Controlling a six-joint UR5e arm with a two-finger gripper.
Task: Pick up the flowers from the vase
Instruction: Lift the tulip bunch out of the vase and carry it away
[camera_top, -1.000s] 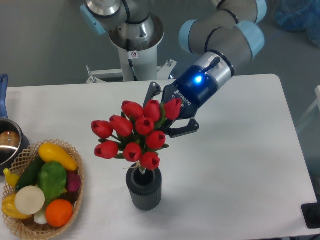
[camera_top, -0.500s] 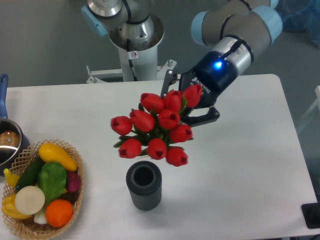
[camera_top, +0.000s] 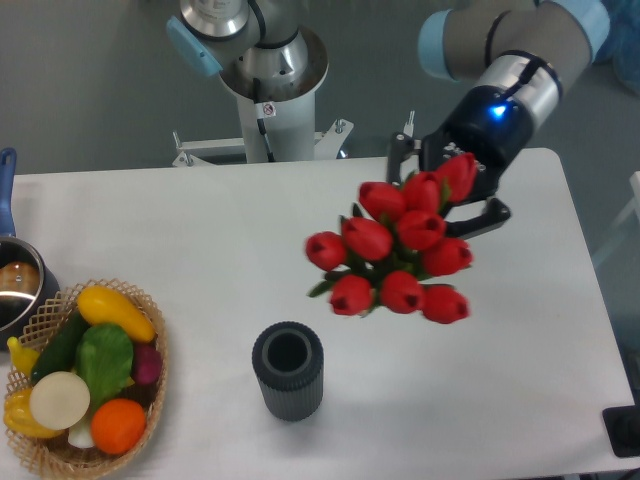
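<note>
The bunch of red tulips (camera_top: 395, 255) hangs in the air above the right half of the table, well clear of the vase. My gripper (camera_top: 450, 195) is behind the bunch's upper right side and is shut on the flowers; the buds hide most of its fingers and the stems. The dark ribbed vase (camera_top: 288, 370) stands upright and empty at the front centre of the table, to the lower left of the bunch.
A wicker basket (camera_top: 150, 395) of toy vegetables sits at the front left. A metal pot (camera_top: 15, 285) with a blue handle is at the left edge. The arm's base (camera_top: 270, 70) stands behind the table's far edge.
The gripper has lifted the tulips out of the vase and carried them up and to the right. The vase now stands empty in the same place.
</note>
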